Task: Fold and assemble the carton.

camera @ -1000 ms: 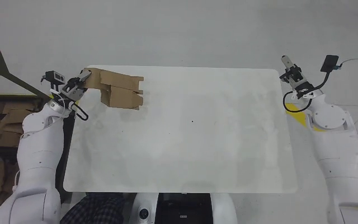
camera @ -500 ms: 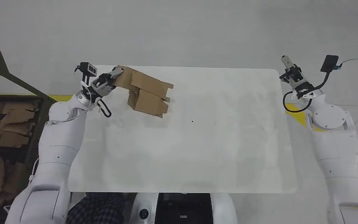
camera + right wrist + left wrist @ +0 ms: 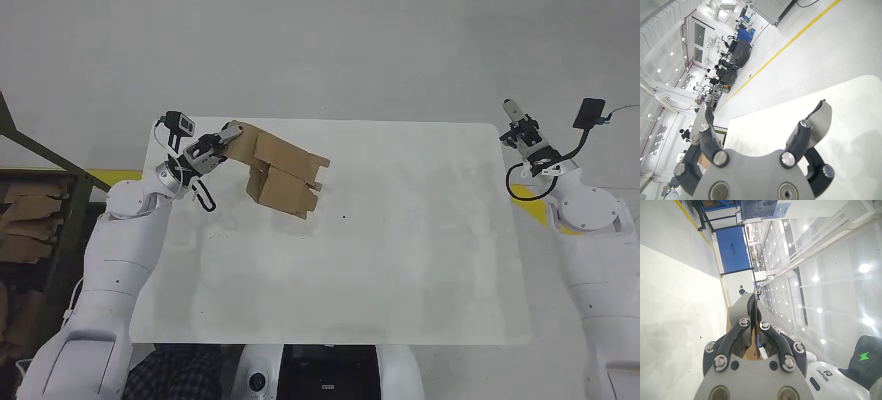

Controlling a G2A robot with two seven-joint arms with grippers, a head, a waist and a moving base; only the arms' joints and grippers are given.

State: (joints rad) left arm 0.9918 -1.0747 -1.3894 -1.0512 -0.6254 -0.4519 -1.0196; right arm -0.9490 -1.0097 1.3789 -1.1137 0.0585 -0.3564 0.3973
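A flat, folded brown carton (image 3: 282, 170) hangs tilted above the far left part of the white table (image 3: 400, 260). My left gripper (image 3: 228, 135) is shut on its upper left edge. In the left wrist view the cardboard edge (image 3: 755, 321) runs thin between the two closed fingers of the left gripper (image 3: 754, 299). My right gripper (image 3: 511, 107) sits off the table's far right corner, held up in the air. In the right wrist view the right gripper (image 3: 762, 109) is open with nothing between its fingers.
A stack of flat brown cartons (image 3: 25, 215) lies in a green-framed rack to the left of the table. A black device (image 3: 590, 110) on a cable is beyond the far right corner.
My left arm has swung the carton to the right, from the table's far left corner to over the table. The carton has tilted more. The right arm has kept still.
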